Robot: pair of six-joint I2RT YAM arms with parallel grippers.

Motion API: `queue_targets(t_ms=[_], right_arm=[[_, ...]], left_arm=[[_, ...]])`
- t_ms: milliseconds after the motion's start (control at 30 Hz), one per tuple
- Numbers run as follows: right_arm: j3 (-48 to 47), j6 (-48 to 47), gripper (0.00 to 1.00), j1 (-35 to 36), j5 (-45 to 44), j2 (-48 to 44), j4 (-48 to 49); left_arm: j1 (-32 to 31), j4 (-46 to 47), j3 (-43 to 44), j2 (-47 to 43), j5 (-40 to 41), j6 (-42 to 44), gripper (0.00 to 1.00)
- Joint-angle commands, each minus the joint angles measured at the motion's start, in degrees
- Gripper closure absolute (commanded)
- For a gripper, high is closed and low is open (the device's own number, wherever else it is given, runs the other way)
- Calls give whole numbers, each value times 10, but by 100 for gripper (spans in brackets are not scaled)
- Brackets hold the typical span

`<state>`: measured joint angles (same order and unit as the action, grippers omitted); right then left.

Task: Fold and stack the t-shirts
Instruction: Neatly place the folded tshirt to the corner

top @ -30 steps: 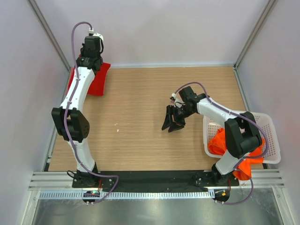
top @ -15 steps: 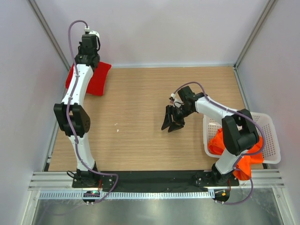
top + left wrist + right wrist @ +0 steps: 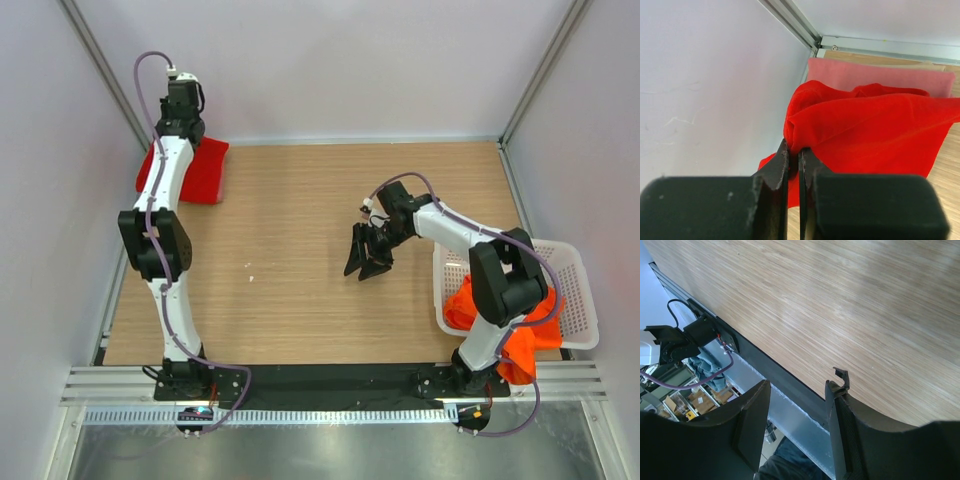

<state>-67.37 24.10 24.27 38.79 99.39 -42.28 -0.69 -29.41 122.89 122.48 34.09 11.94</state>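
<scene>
Lying beyond the red t-shirt (image 3: 875,130), a pink t-shirt (image 3: 875,77) shows only wrist-side

The table (image 3: 300,250) is a pale wood-grain board, smooth with a faint sheen, edged by brushed metal rails (image 3: 790,19). At its far left corner, the red t-shirt (image 3: 865,125) is soft, matt, creased cloth, the pink t-shirt (image 3: 875,77) is smoother, and the left gripper (image 3: 794,151) is scuffed matt black plastic. At the table's right edge, a basket (image 3: 578,272) of white plastic lattice holds crumpled orange cloth (image 3: 466,305).

Wooden table (image 3: 300,300): t-shirts (image 3: 205,172) at far-left corner, basket (image 3: 575,285) right.
</scene>
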Motion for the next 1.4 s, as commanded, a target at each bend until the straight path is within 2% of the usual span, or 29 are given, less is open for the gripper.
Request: queue_targets(t_ms=[0,633,733,767,833,933,967,1100,1167,1233,1367], right_arm=[[-28,-7,46,1,-6,6,-15],[-88,1,45,-2,-23,53,-49],[-95,8,45,-2,-27,62,-49],[-96,10,45,-1,-27,65,-47],[-97,14,45,-1,-28,70,-49],[-101,17,45,-1,-31,67,-59],[-106,17,45,-2,-32,64,-63],[-143,3,45,-1,-44,60,-92],[-168,-2,44,-1,-49,60,-111],[-179,-4,44,-1,-49,57,-119],[-177,12,44,-2,-41,35,-105]], left_arm=[[4,53,25,2,3,-25,100],[45,117,24,83,45,-39,100],[48,128,38,103,67,-39,88],[51,130,44,109,76,-40,73],[53,133,62,127,93,-41,69],[55,148,82,130,120,-42,56],[56,148,89,125,134,-46,46],[55,136,85,87,130,-78,35],[55,128,87,67,129,-90,24],[54,118,75,50,112,-101,19],[51,55,30,-6,53,-185,19]])
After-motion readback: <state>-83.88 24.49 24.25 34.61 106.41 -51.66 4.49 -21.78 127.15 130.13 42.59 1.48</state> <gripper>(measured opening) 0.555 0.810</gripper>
